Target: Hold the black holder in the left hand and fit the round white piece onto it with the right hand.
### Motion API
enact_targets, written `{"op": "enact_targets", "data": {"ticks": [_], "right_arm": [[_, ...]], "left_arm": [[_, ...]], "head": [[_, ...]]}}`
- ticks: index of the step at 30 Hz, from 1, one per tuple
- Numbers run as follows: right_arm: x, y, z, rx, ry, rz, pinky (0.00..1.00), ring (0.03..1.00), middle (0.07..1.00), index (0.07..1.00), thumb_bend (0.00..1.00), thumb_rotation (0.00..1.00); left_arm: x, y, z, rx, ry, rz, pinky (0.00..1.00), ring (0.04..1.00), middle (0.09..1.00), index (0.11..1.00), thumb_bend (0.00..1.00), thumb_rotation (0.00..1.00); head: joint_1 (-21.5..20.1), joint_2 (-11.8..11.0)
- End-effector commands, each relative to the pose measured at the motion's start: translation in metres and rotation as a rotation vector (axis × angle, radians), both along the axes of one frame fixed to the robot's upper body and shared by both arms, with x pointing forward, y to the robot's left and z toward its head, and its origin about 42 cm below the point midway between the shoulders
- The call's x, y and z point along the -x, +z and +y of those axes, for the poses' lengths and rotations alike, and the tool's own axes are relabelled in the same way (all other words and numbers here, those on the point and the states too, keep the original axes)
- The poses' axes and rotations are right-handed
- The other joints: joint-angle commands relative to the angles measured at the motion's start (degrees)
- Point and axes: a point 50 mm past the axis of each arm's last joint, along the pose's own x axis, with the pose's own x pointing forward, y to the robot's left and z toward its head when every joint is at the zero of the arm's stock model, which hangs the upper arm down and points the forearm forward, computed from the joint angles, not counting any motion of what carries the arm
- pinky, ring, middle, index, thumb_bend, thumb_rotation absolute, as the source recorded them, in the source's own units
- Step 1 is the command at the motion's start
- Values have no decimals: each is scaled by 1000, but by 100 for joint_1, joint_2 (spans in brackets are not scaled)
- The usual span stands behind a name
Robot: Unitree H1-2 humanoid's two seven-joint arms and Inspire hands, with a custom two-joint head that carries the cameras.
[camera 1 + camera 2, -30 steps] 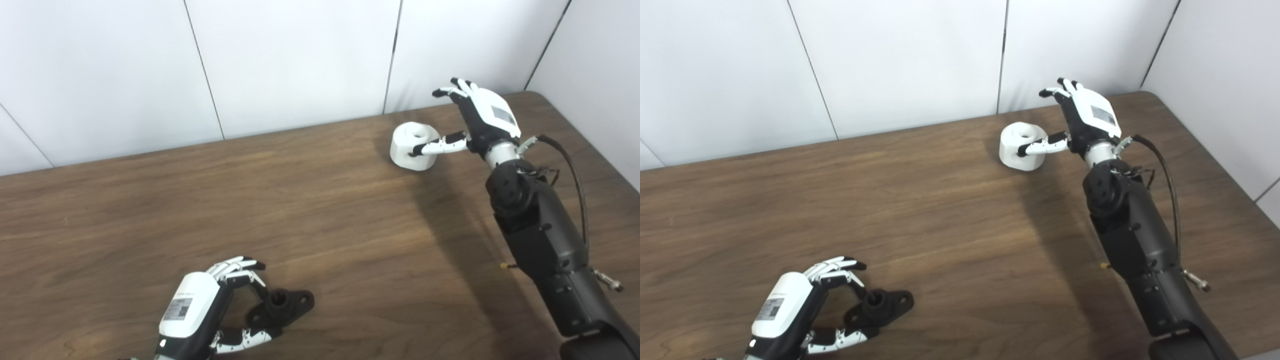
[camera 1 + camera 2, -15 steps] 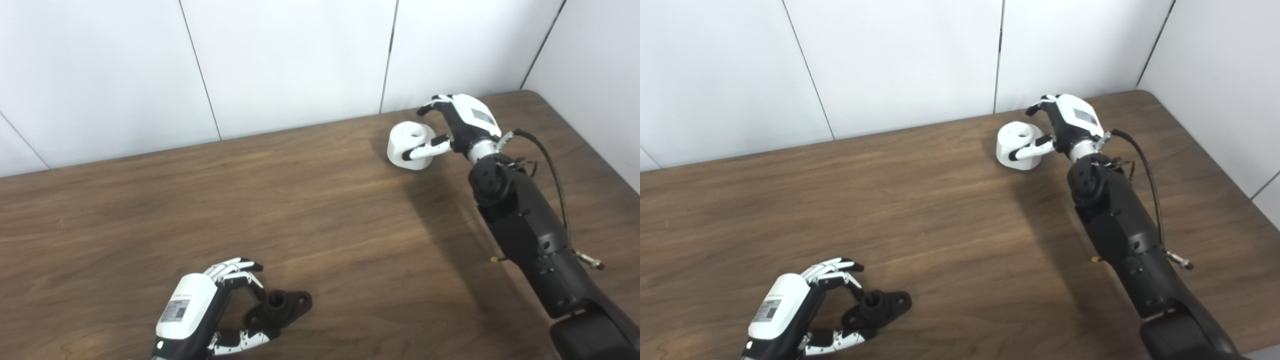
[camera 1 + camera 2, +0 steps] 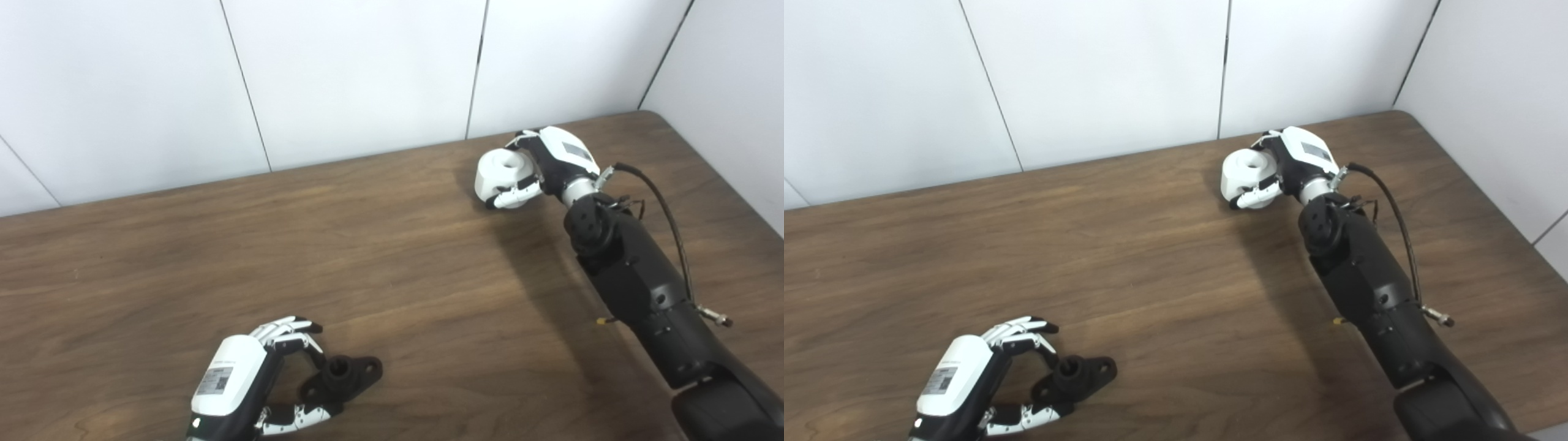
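The black holder (image 3: 344, 376) lies flat on the wooden table (image 3: 398, 275) near the front edge, its round socket facing up. My left hand (image 3: 245, 375) is open and cupped around the holder's left end, with the thumb against its near side and the fingers arched above it, apart from it. The round white piece (image 3: 501, 171), with a hole in its top, is at the far right of the table. My right hand (image 3: 554, 162) is shut on it, thumb across the front and fingers wrapped behind. I cannot tell whether the piece has left the table.
White wall panels (image 3: 367, 73) run along the table's far edge and turn a corner at the right. The right arm (image 3: 643, 288) stretches diagonally across the right part of the table with a cable looped beside it.
My right hand moved in from the right of the white piece and closed its fingers and thumb around it. The left hand and black holder have not moved. The camera shifted slightly.
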Motion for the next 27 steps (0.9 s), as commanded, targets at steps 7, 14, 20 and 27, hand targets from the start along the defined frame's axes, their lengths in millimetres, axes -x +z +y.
{"op": "enact_targets", "data": {"ticks": [7,14,20,27], "right_arm": [[-7,32,-6,23,9,-117,870,974,901,629,826,266],[-3,33,-7,28,7,-132,850,959,888,621,810,262],[-3,30,-8,20,13,-157,834,941,873,597,805,242],[-3,29,-8,32,18,-161,822,931,862,581,794,230]], "left_arm": [[5,-1,2,-25,5,16,808,839,773,487,515,56],[6,-1,2,-30,3,18,807,838,773,487,515,57],[6,-2,2,-28,3,18,809,837,772,487,515,56],[6,-1,3,-30,3,21,816,839,775,487,515,57]], "head": [[44,32],[74,32],[77,36],[110,54]]}}
